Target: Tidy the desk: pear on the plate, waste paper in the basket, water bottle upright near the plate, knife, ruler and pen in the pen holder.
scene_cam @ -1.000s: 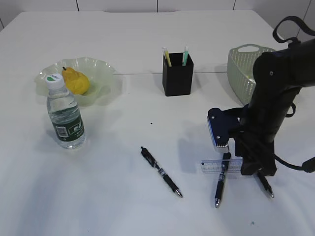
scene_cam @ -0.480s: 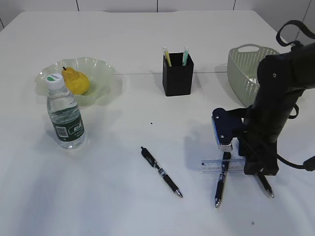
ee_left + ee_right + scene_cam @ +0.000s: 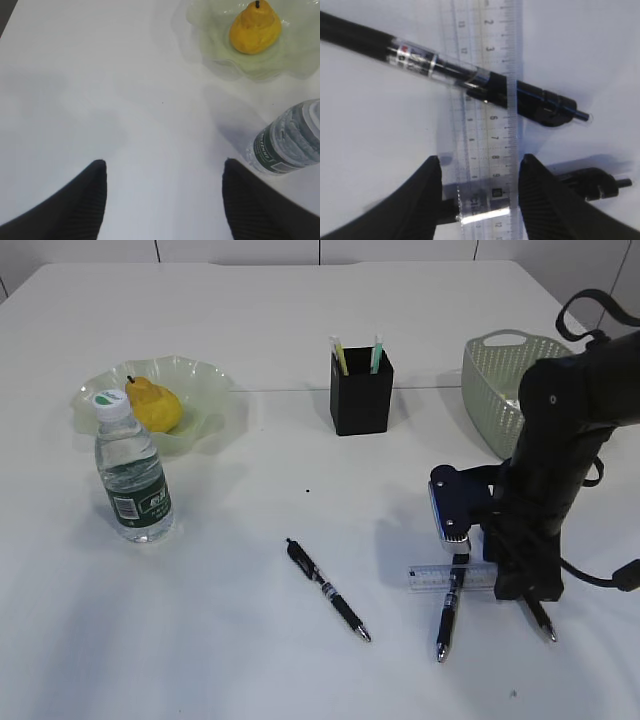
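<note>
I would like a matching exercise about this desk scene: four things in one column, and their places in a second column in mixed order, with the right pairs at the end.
Things:
1. yellow pear with a dark stem
2. clear plastic bottle with a white cap
3. short clear plastic ruler
4. matte black square pen holder

Places:
A. between the two fingers of the right gripper, lying over a black pen
B. standing upright in front of the pale green glass plate
C. near the middle of the desk, with sticks inside
D. on the ruffled plate

Pairs: 1-D, 2-B, 3-A, 4-C

ruler (image 3: 440, 578) end behind arm, water bottle (image 3: 290, 140) cropped
</note>
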You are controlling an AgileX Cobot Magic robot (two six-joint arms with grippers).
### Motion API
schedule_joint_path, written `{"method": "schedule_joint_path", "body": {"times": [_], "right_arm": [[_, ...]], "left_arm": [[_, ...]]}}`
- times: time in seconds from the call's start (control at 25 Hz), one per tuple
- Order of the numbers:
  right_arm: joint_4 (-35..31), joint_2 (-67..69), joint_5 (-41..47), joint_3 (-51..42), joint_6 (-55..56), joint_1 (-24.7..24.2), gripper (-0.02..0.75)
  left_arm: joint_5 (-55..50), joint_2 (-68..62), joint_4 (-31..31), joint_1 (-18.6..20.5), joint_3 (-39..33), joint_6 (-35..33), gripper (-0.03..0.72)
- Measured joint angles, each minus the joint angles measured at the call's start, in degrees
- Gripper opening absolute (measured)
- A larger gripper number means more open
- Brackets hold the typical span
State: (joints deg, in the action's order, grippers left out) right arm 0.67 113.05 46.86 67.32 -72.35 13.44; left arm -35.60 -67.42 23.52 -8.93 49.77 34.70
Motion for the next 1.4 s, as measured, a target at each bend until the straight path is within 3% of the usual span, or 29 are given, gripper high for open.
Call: {"method": "schedule_joint_path", "body": {"times": [0.44, 0.92, 1.4], "right_arm": [[0.0, 0.1, -0.8, 0.0, 0.0, 0.0, 0.372], [0.0, 0.9, -1.0, 0.0, 0.0, 0.0, 0.295], [0.0, 0.9, -0.4, 0.0, -0.1, 0.0, 0.282]], "left_arm": [[0.3, 0.0, 0.0, 0.0, 0.0, 0.0, 0.510], [0.4, 0.0, 0.0, 0.0, 0.0, 0.0, 0.510], [0.7, 0.0, 0.0, 0.0, 0.0, 0.0, 0.510]]}}
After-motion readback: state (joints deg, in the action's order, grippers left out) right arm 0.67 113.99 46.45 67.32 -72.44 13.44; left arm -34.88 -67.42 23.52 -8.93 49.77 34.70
